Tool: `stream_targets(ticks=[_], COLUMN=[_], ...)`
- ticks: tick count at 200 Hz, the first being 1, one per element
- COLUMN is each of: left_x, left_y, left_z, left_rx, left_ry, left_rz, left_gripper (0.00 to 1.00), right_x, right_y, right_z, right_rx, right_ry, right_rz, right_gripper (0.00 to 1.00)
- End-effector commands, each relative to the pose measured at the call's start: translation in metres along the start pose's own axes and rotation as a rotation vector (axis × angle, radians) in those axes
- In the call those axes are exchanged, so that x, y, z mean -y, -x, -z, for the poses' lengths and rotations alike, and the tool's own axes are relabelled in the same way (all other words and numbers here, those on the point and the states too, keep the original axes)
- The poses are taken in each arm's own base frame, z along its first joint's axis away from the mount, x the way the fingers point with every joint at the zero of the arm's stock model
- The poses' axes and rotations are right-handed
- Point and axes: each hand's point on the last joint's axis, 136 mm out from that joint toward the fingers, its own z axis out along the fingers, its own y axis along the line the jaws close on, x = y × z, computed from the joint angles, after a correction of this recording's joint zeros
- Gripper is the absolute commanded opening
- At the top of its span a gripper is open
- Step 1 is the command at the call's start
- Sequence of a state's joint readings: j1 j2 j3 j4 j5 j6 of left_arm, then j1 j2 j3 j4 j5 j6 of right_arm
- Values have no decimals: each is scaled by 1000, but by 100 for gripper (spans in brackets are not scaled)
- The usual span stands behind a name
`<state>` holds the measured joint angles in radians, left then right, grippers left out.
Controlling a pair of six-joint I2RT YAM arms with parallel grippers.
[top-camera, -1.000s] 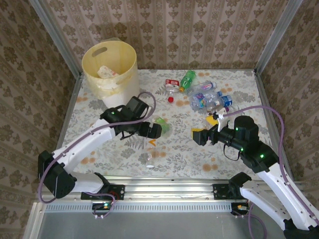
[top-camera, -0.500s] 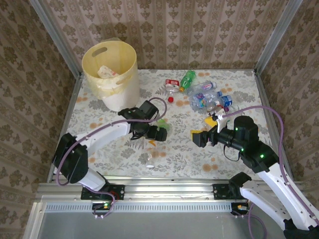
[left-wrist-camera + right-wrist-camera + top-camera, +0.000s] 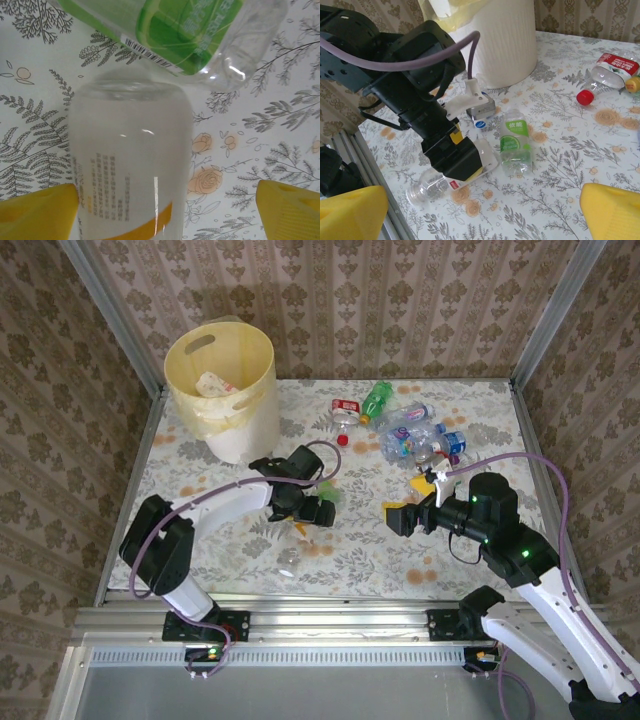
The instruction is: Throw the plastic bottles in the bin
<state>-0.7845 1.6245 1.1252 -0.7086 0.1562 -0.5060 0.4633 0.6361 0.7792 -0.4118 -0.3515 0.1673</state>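
Note:
A clear plastic bottle point(image 3: 130, 170) with an orange label lies on the floral table, its open neck point(image 3: 289, 561) toward the near edge. My left gripper point(image 3: 305, 512) is down over its body. The jaws are open around it: the left finger point(image 3: 35, 215) touches its side, the right finger point(image 3: 290, 210) stands well off. A green-labelled bottle point(image 3: 185, 30) lies just beyond it. My right gripper point(image 3: 408, 500) hovers open and holds nothing at mid-right. The pale yellow bin point(image 3: 220, 390) stands at the far left, with some rubbish inside.
More bottles lie in a heap point(image 3: 420, 440) at the back right, plus a green one point(image 3: 376, 398) and a red-labelled one point(image 3: 615, 67) with a red cap point(image 3: 584, 96). Patterned walls and metal posts close in the table on three sides.
My left arm has swung right and come down over the clear orange-labelled bottle, its jaws narrowing a little. The right arm has stayed still.

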Motion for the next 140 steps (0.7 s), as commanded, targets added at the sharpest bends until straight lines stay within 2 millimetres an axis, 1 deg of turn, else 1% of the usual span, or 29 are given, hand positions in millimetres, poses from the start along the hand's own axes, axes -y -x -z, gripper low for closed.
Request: stream_targets(ticks=[1, 31, 57, 96, 125, 140], left_x=[-8, -8, -8, -15, -16, -17], left_y=[-8, -12, -15, -26, -28, -29], left_z=[-11, -18, -18, -16, -14, -16], left_rx=[-36, -54, -63, -74, -70, -78], left_ry=[38, 41, 43, 58, 61, 68], left_rz=[15, 15, 14, 25, 25, 22], left_gripper=[91, 91, 90, 89, 89, 88], right_x=[-8, -9, -9, -9, -9, -9], right_y=[4, 4, 4, 4, 3, 4], right_z=[4, 5, 5, 5, 4, 4], right_rx=[2, 4, 4, 5, 5, 5], right_ry=[31, 31, 33, 34, 37, 39], right_rz=[-11, -10, -10, -10, -14, -14], right_gripper=[100, 100, 100, 100, 100, 100])
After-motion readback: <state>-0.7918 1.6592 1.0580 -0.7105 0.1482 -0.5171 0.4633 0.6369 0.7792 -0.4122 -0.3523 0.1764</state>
